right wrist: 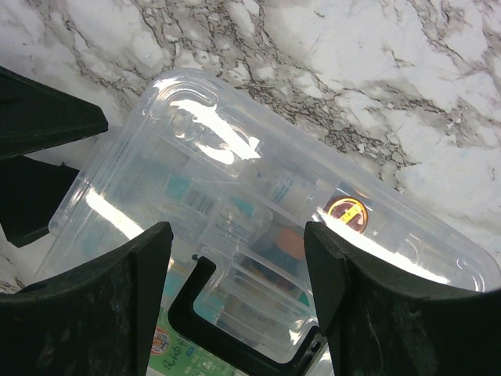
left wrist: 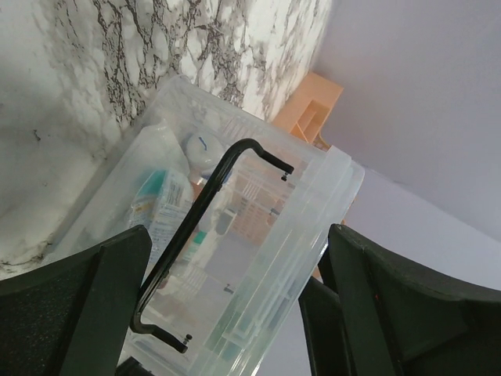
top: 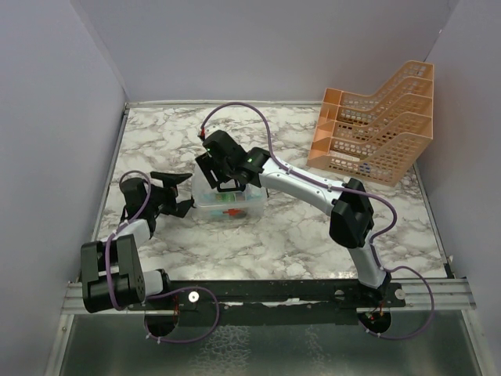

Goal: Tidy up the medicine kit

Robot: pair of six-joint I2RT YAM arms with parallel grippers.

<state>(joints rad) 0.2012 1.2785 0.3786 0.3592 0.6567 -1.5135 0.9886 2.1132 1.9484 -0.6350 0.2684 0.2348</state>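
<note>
Medicine kit (top: 228, 205) sits mid-worktop (top: 297, 227), lid on, long axis left-right. Right claw (right wrist: 236, 231) is directly above, jaws apart, straddling the handle (right wrist: 205, 313). Left claw (left wrist: 239, 235) is just left of the kit, jaws wide apart.

An orange mesh tiered rack (top: 376, 125) stands on the far right corner of the marble-patterned table (top: 297, 227), its stepped tiers rising toward the right-hand wall; the left wrist view catches one corner of it (left wrist: 309, 113). Plain white walls (top: 258, 47) close the table's left, far and right sides. A metal rail (top: 438, 291) runs along the table's near edge.
</note>
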